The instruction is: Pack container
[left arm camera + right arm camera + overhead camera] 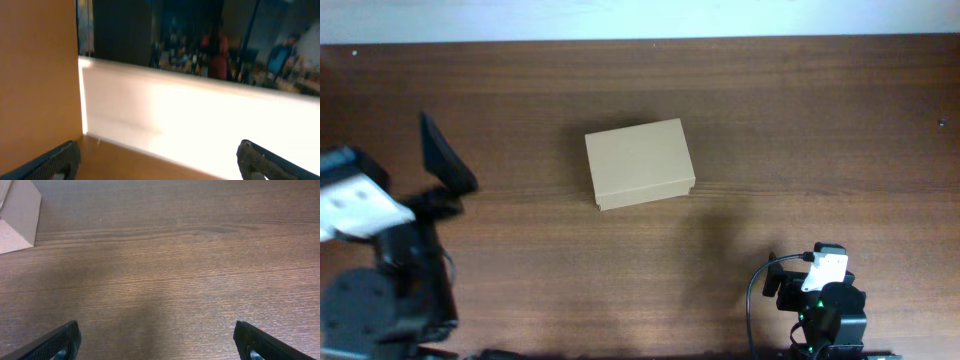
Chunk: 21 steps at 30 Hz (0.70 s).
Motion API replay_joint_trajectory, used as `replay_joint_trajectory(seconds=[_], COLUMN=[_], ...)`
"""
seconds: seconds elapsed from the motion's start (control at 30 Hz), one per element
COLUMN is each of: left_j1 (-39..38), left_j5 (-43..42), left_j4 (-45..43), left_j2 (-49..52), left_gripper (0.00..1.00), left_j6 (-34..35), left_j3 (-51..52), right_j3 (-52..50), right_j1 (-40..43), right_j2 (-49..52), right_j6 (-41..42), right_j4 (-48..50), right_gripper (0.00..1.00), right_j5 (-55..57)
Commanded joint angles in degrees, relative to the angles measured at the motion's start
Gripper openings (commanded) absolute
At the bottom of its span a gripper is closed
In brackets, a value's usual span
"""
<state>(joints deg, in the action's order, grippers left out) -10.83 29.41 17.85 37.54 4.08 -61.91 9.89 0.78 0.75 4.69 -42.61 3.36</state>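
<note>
Container (pixel 639 163) of plain light-brown cardboard sits on the wooden table (pixel 800 130) with its flap lid shut flat, turned slightly askew. Nothing else lies on the table around it, so what is to be packed does not show.

Left of the container and well apart from it, the left gripper (pixel 159 160) is raised and aimed outward; its wrist camera looks over the table edge at a pale wall and a blurred room beyond. Its fingers stand wide, one dark tip at each lower corner of that view, with nothing between them. Below and to the right of the container, also well apart, the right gripper (pixel 159 342) points down at bare wood, fingers likewise spread wide and empty. A corner of the container shows at the upper left of the right wrist view.

By its look the container is probably light and fairly stiff along its edges, but the thin lid panel would likely dent under a hard pinch. It may slide on the smooth wood when pushed. A sensible hold is the front lip of the lid, to lift it open, while the other gripper steadies a side wall.
</note>
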Motion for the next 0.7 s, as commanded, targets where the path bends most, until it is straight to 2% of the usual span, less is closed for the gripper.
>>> replay_joint_trajectory(seconds=[0.0,0.1,0.27,0.4,0.67], left_j1=[0.3,0.3,0.3,0.3,4.0], left_j5=[0.2,0.2,0.0,0.0,0.0], left_j4=[-3.8,-8.0,-12.2,-19.1,-25.7], left_j2=[-8.6,-15.6,-23.5,-29.3,-34.1], left_gripper=[1.0,1.0,1.0,1.0,1.0], left_j6=[-0.5,-0.5,-0.5,-0.5,-0.5], left_j3=[14.1,26.4,39.2,48.0,56.8], right_j3=[-0.6,-0.6,-0.6,-0.6,-0.6], right_j1=[0.4,0.4,0.4,0.4,0.4], right_j2=[-0.4,-0.4,-0.4,-0.4,-0.4], right_j6=[0.2,0.2,0.2,0.2,0.2], right_j4=[0.0,0.0,0.0,0.0,0.0], right_gripper=[0.99,0.99,0.99,0.99,0.99], right_j5=[-0.1,-0.1,-0.1,-0.1,-0.1])
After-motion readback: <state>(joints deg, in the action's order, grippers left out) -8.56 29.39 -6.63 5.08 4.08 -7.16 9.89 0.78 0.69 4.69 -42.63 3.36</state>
